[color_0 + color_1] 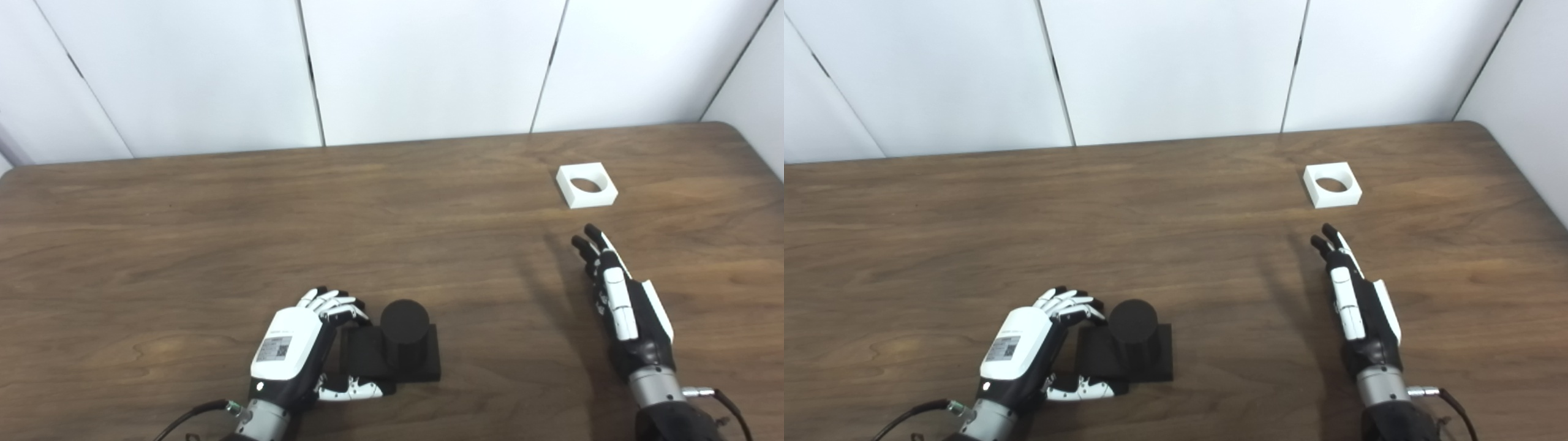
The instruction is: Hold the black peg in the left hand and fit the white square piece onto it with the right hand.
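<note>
I'm curling my left hand (294,349) around the black peg (398,343) by the tabletop's near edge to steady it; my right hand (618,306), fingers straight and empty, is aiming at the white square piece (587,185) toward the far right corner.

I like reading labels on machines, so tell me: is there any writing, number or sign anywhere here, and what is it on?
White sticker on the back of the left hand: a small square code beside lines of print, all too small and blurred to read.
Right hand: no writing visible.
Black peg, white square piece, table and wall panels: no writing or signs visible.
No text here can be quoted.
</note>
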`<action>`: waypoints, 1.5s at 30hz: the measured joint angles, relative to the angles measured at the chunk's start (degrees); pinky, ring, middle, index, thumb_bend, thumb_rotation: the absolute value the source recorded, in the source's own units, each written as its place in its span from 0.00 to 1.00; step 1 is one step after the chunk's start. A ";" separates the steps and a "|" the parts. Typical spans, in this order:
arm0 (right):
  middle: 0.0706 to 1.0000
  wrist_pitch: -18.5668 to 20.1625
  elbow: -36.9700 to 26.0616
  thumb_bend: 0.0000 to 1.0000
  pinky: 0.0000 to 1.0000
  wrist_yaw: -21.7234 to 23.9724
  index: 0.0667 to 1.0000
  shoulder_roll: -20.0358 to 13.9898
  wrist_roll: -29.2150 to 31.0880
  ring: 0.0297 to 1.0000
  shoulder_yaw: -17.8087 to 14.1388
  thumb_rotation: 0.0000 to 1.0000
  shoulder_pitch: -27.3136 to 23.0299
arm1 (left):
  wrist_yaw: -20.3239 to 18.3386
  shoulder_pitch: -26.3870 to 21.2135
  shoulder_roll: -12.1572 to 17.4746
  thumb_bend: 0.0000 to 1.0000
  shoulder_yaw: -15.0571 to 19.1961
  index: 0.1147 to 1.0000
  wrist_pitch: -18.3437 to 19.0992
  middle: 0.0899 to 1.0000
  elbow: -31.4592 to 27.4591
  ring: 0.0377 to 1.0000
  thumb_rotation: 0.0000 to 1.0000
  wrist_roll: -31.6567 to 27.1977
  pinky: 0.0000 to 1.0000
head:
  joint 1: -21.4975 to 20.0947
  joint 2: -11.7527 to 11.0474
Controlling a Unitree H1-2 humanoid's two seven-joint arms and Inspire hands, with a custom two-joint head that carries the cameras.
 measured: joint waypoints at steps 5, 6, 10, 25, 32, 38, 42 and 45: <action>0.91 0.01 0.00 0.54 1.00 -0.02 0.95 0.00 0.60 0.97 -0.03 0.99 0.00 | -0.61 0.00 0.00 0.52 -0.09 0.42 0.50 0.76 -0.52 0.86 0.05 0.75 0.97 | 0.00 -0.09; 0.91 0.01 0.00 0.55 1.00 -0.02 0.95 0.00 0.67 0.96 -0.02 0.99 0.00 | -0.62 0.00 -0.02 0.52 -0.09 0.42 0.52 0.76 -0.53 0.86 0.05 0.80 0.97 | 0.00 -0.18; 0.92 0.05 0.00 0.54 1.00 -0.01 0.95 -0.02 0.96 0.97 -0.01 0.94 -0.01 | -0.66 0.00 -0.03 0.52 -0.08 0.42 0.63 0.77 -0.52 0.86 0.05 0.87 0.96 | -0.26 -0.53; 0.90 0.73 -0.97 0.64 0.97 0.46 0.89 -0.12 -0.54 0.94 0.29 0.52 0.31 | -0.60 0.40 -0.12 0.52 0.20 0.42 0.56 0.76 -0.41 0.85 0.05 0.86 0.91 | -4.48 -4.31; 0.93 2.53 -1.70 0.72 1.00 0.76 0.92 -1.16 -6.07 0.97 0.32 0.43 -1.26 | 0.03 1.17 -0.12 0.52 0.62 0.42 0.24 0.75 -0.35 0.84 0.05 0.58 0.90 | -9.14 -8.61; 0.97 7.53 -1.42 0.75 1.00 2.47 0.97 -6.10 -10.39 0.99 -0.11 0.40 -7.60 | 2.69 1.19 -0.12 0.52 0.81 0.42 -1.71 0.75 1.67 0.84 0.05 -0.03 0.89 | -11.07 -11.95; 0.98 9.05 0.95 0.79 0.99 4.06 0.98 -10.29 -12.95 1.00 -0.10 0.34 -12.13 | 4.39 1.16 -0.13 0.52 0.86 0.42 -3.21 0.75 3.03 0.84 0.05 -0.70 0.89 | -11.69 -13.45; 0.98 9.05 4.03 0.82 0.94 5.25 0.98 -14.38 -17.22 0.97 0.73 0.30 -14.94 | 5.32 1.12 -0.12 0.52 0.95 0.42 -4.05 0.75 3.79 0.84 0.05 -0.95 0.89 | -12.39 -14.59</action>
